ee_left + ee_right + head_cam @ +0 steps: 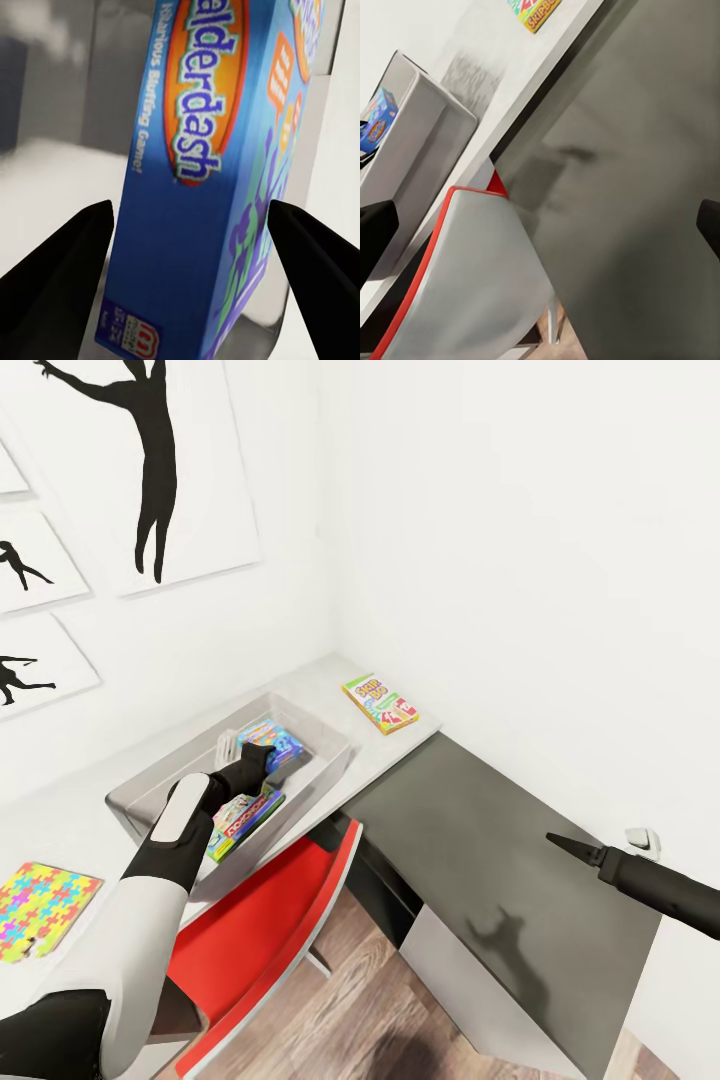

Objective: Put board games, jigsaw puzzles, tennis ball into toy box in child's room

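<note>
Currently the left gripper (pixel 262 752) is inside the toy box (pixel 150 785), centre-left of the head view. Left wrist view: both fingers part-way open, the blue board game (pixel 217 172) (Balderdash) sits between them, one finger against each side. So jaws closed on it, gripping.

Blue board game (pixel 275 742) stands tilted in the far part of the toy box. The Monopoly board game (pixel 242 819) lies in the near part, partly under the left arm. In the right wrist view the blue box's end (pixel 379 116) pokes above the toy box wall (pixel 424 142) at the left edge.

The yellow-green-red board game (pixel 380 703) (Skip-Bo) lies flat on the pale desk (pixel 320 685) top, right of the toy box and apart from it, near the wall corner. It also shows at the top of the right wrist view (pixel 534 11).

One jigsaw puzzle (pixel 38 908) lies flat on the desk at the lower left of the head view, well apart from the toy box.

Right gripper (pixel 570 847) hangs over the dark grey desk section (pixel 500 850) at the right of the head view, holding nothing. It looks like one dark point there; the right wrist view has dark finger tips at opposite frame edges, so jaws spread.

Red chair (pixel 270 920) with a grey seat is tucked under the desk below the toy box. Silhouette posters (pixel 150 470) hang on the wall at upper left.
</note>
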Robot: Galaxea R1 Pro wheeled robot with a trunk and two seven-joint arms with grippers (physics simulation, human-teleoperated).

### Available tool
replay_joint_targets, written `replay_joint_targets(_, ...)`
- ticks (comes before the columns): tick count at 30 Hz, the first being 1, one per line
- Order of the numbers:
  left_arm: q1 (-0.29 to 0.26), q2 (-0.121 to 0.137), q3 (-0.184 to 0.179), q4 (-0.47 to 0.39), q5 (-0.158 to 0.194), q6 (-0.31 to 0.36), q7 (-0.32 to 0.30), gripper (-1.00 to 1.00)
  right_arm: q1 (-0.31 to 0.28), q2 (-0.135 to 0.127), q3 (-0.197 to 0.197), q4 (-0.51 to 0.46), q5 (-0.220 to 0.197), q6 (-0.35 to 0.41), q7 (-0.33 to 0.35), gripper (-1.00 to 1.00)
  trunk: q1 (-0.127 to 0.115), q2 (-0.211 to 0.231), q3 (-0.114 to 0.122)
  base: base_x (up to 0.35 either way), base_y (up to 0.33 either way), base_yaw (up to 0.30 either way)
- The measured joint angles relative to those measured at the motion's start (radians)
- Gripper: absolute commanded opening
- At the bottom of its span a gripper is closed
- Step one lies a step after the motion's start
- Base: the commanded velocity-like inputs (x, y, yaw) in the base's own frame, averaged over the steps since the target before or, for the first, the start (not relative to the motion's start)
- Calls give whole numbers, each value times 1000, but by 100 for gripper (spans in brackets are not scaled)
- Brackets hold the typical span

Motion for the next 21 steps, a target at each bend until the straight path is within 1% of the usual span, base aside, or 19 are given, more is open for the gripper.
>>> replay_joint_targets(21,0,0,0,-1,-1,1,0,-100,0,0,-1,0,0,0,1,100,0,0,-15,0,0,-1)
